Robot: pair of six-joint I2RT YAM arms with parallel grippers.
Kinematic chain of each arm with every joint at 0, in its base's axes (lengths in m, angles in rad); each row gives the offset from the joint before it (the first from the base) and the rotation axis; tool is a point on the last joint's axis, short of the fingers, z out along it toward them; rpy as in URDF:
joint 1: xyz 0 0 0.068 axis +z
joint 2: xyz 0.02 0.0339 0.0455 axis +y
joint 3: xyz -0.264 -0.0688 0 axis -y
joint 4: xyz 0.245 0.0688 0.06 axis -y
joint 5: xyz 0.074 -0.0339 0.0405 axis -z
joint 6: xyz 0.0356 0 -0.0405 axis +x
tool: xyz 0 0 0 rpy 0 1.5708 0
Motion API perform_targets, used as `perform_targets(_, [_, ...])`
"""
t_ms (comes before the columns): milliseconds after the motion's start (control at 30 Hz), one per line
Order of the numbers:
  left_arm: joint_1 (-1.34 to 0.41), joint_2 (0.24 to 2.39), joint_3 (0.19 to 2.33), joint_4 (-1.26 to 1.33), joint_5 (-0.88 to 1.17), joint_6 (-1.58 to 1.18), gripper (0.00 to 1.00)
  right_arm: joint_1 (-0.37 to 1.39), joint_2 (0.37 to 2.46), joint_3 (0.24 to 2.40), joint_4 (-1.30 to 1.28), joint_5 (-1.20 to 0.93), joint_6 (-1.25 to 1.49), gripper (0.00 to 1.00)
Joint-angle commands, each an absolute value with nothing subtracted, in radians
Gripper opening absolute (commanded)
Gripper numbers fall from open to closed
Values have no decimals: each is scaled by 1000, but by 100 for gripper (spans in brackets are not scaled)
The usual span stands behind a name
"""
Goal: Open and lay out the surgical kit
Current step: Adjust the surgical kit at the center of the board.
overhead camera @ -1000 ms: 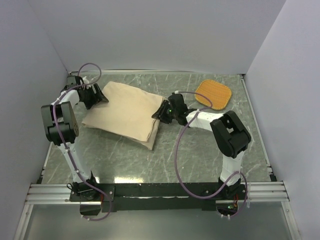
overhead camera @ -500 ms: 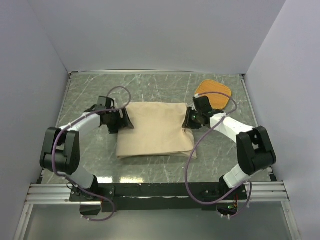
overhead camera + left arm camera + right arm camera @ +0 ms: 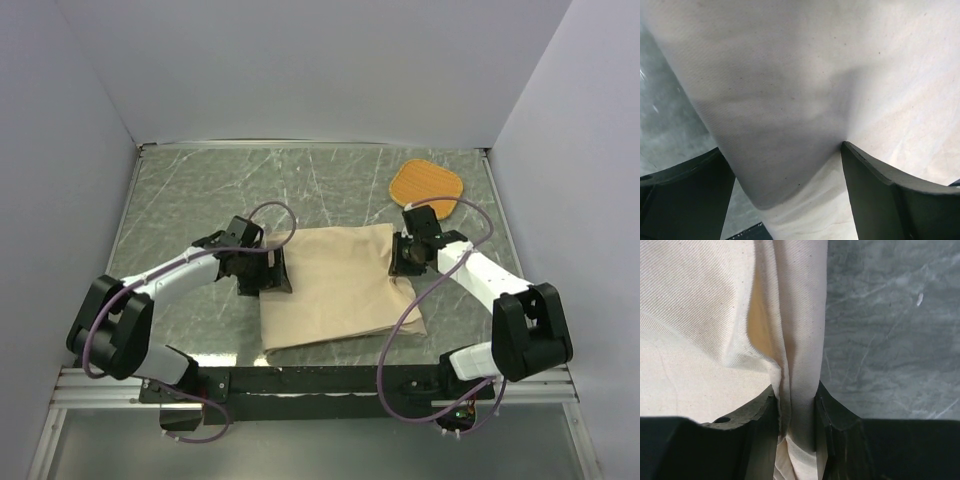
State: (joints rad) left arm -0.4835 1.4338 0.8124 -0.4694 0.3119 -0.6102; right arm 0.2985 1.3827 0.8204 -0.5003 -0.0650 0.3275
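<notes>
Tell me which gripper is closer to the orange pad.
The right gripper, clamped on the right edge of the beige cloth, close to the orange pad; the left gripper is open at the cloth's opposite edge.

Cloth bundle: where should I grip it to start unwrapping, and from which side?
Grip the raised fold along the right edge of the cloth, coming in low from the right. That fold stands up as a thin ridge, narrow enough to pinch, and the right gripper is shut on it now. The flat top probably gives nothing to pinch.
</notes>
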Motion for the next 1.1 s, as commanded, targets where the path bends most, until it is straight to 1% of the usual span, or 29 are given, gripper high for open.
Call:
perform_targets(0, [-523, 1352, 776, -512, 351, -652, 85, 304, 1330, 776, -610, -95, 380, 29])
perform_targets(167, [-523, 1310, 752, -540, 322, -650, 85, 304, 1276, 723, -659, -137, 422, 34])
perform_targets(433, [-534, 1261, 732, -566, 322, -652, 86, 302, 1204, 698, -687, -101, 451, 34])
perform_targets(667, [-545, 1232, 713, -568, 342, -672, 86, 304, 1197, 716, -681, -58, 446, 36])
perform_targets(867, [-568, 1187, 703, -578, 357, -687, 86, 302, 1157, 742, -686, -37, 459, 49])
perform_targets(967, [-572, 1166, 704, -589, 354, -690, 86, 304, 1118, 768, -687, -15, 472, 58])
perform_targets(1000, [-574, 1158, 706, -589, 354, -692, 86, 304, 1094, 775, -684, -2, 480, 63])
perform_targets(1067, [-575, 1152, 706, -589, 357, -689, 86, 304, 1053, 775, -663, 37, 503, 71])
